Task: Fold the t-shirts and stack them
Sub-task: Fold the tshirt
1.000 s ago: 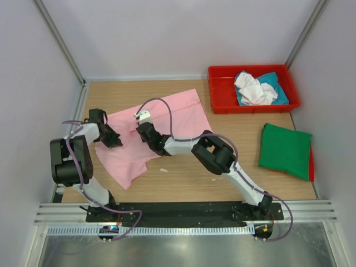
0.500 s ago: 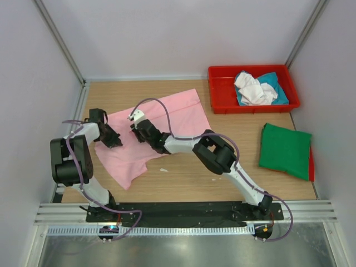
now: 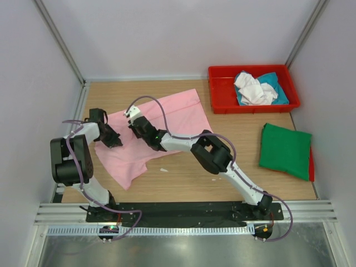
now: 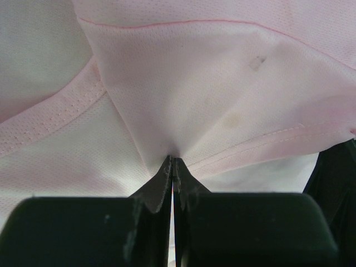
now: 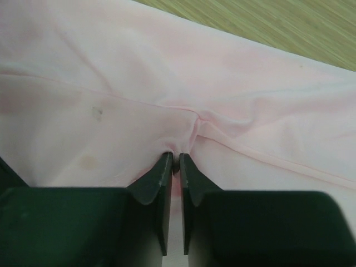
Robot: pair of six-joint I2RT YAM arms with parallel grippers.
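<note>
The pink shirt [image 3: 178, 114] is judged light, limp and thin, a mesh knit that will sag and crease wherever it is not held; it is not fragile, though a shallow pinch could be slipped out of. It is spread on the desk [image 3: 189, 178] under both hands. Hems and seams are judged the best places to be gripped, two points at once so that an edge is kept straight. A pucker of it is nipped in the closed left hand [image 4: 172, 161], by a hem; a seam is pinched in the narrow right hand [image 5: 173, 157]. Well to the right of the right hand and beyond it, a tray [image 3: 219, 94] is seen, with a white shirt [image 3: 253, 89] and a teal shirt [image 3: 281, 94] crumpled inside. Further right and nearer, a green shirt [image 3: 285, 150] is laid folded
</note>
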